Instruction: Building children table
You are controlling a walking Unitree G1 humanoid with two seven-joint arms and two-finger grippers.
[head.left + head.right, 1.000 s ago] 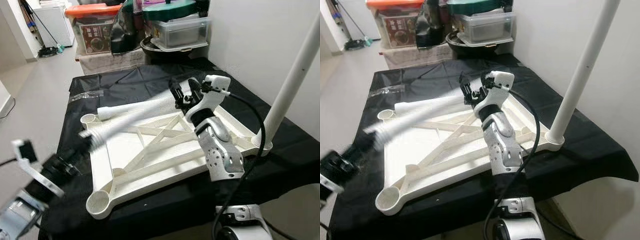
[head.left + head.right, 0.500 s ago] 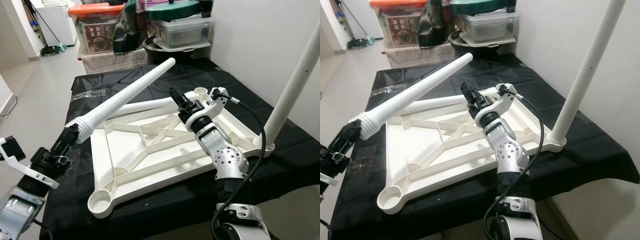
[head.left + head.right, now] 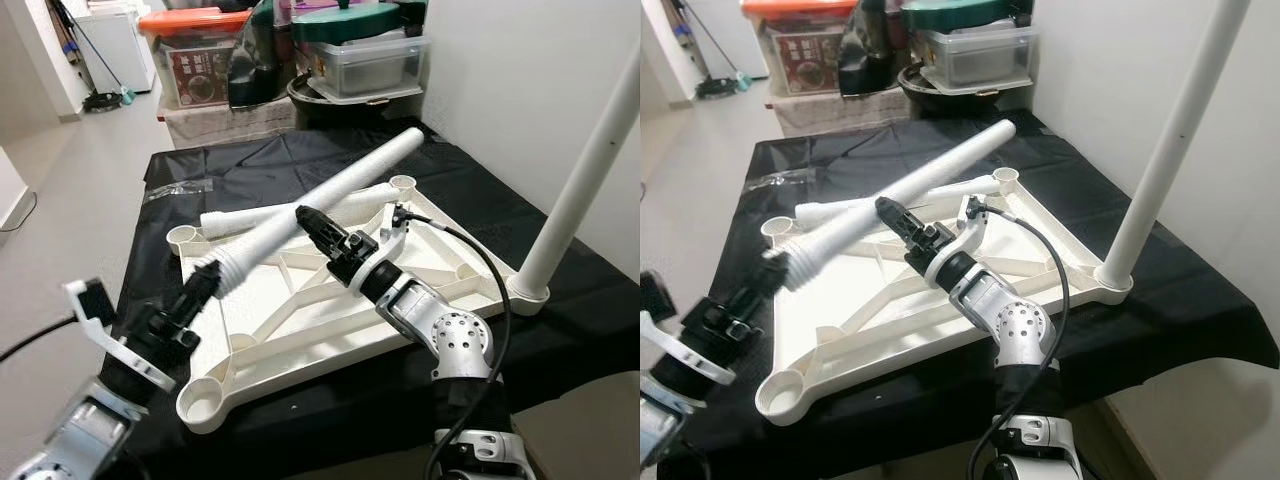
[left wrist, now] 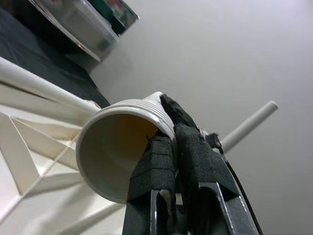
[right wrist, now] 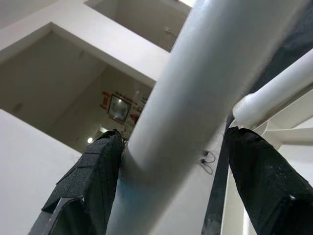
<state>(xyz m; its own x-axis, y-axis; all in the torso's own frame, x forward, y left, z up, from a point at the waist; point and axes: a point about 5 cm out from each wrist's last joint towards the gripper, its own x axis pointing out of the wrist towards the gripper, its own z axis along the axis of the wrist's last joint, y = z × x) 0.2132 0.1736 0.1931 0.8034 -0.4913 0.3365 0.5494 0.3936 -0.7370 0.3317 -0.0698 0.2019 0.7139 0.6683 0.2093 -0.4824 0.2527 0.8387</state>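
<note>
- On the bench (image 3: 480,195), draped in black cloth, the white tabletop frame (image 3: 300,320) lies underside up, ribs and corner sockets showing.
- Progress: we judge one leg fitted. The mounted leg (image 3: 580,190) stands upright in the near-right corner socket. A spare leg (image 3: 265,213) lies along the frame's far edge, just beside the far-left socket (image 3: 181,236). The near-left socket (image 3: 203,402) and the far-right socket (image 3: 402,183) look empty, so three legs appear left to fit.
- The leg in hand (image 3: 330,193) is off the frame, tilted across it, its ribbed threaded end low toward our left and its slim tip high over the far-right corner.
- Left gripper (image 4: 172,142): pinching the wall of the leg's threaded open end; in the left wrist view one finger sits inside the mouth and the other outside on the ribs, pressed close together.
- Right gripper (image 3: 318,226): spread wide around the middle of the same leg. In the right wrist view the shaft passes between the fingers (image 5: 93,171), one pad touching or nearly so, the other apart. We judge it guiding, not clamping.
- Next, in our judgement: bring the threaded end over an empty socket and set it upright.
</note>
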